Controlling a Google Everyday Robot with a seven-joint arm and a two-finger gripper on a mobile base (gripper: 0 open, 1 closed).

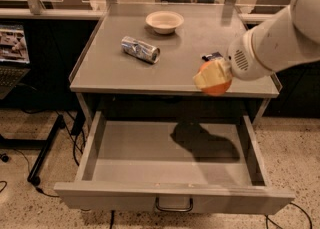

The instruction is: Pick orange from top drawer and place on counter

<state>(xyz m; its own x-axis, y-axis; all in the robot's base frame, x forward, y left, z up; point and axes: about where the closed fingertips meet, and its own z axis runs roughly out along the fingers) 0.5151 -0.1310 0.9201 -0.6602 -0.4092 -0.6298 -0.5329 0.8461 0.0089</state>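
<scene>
My gripper (212,78) is shut on the orange (217,87), with its cream-coloured fingers (207,76) wrapped over the top of the fruit. It holds the orange in the air at the front right edge of the counter (120,75), above the open top drawer (170,155). The drawer's floor is bare, with only the arm's shadow on it. The loop handle (173,206) shows at the centre of the front panel.
A white bowl (164,21) stands at the back of the counter. A crushed silver can (140,49) lies left of centre. A dark packet (213,55) lies just behind the gripper. My white arm (280,38) reaches in from the right.
</scene>
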